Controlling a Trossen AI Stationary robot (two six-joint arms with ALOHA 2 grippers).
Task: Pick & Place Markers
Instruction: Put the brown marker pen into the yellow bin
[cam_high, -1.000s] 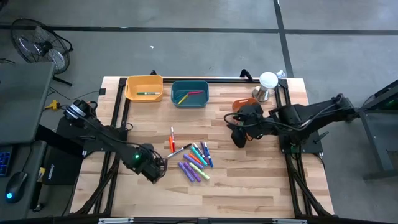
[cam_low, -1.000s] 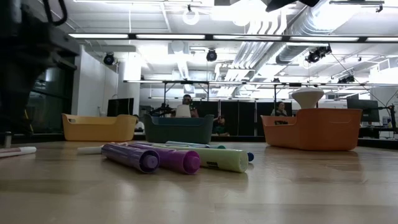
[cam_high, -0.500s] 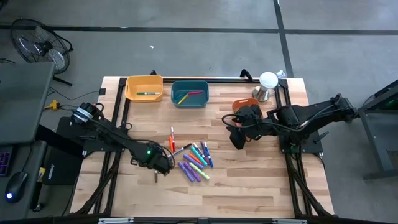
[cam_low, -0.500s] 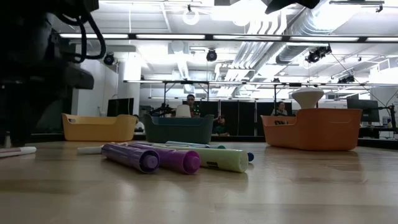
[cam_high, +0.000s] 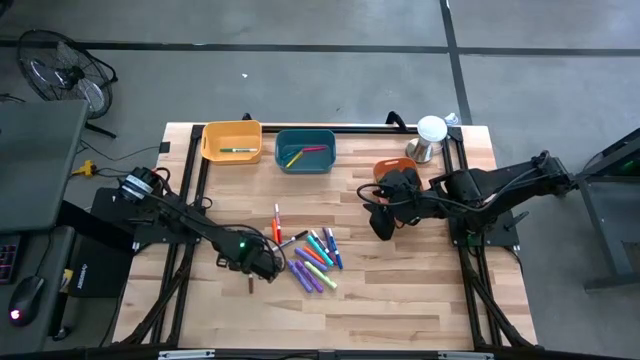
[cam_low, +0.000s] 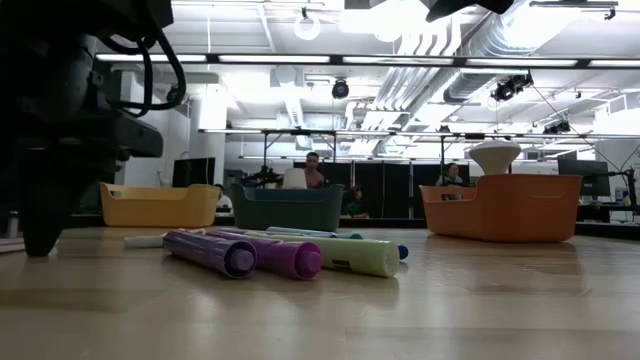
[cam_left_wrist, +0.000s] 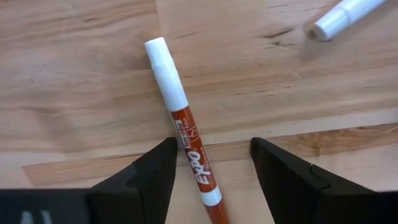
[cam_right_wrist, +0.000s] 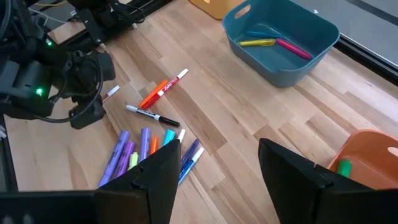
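A pale wooden bench (cam_high: 400, 300) is seen from above, with two dark arms reaching over it. Three bins are set along its far edge: a yellow bin (cam_high: 232, 141) with one green marker inside, a teal bin (cam_high: 305, 149) holding a yellow and a pink marker, and an orange bin (cam_high: 386, 168) partly covered by the right arm. A white mushroom-shaped object (cam_high: 431, 136) stands near the far right corner.

The markers (cam_high: 312, 258) lie loose in a cluster near the middle of the bench: purple ones nearest the front, then teal, blue, green and orange ones fanned together, and a black-capped one beside them.

The left claw (cam_high: 262, 266) is lowered close to the bench at the left edge of the cluster. In its wrist view its two fingers are spread apart, and an orange-red marker (cam_left_wrist: 186, 130) with a white cap lies flat on the wood between them, untouched by either finger. Another white-tipped marker (cam_left_wrist: 342, 17) lies farther off.

The right claw (cam_high: 381, 222) is held above the bench, to the right of the cluster and beside the orange bin; its fingers stand wide apart and nothing is held.

In the low view, two purple markers (cam_low: 245, 254) and a pale green marker (cam_low: 355, 256) lie side by side in the foreground.
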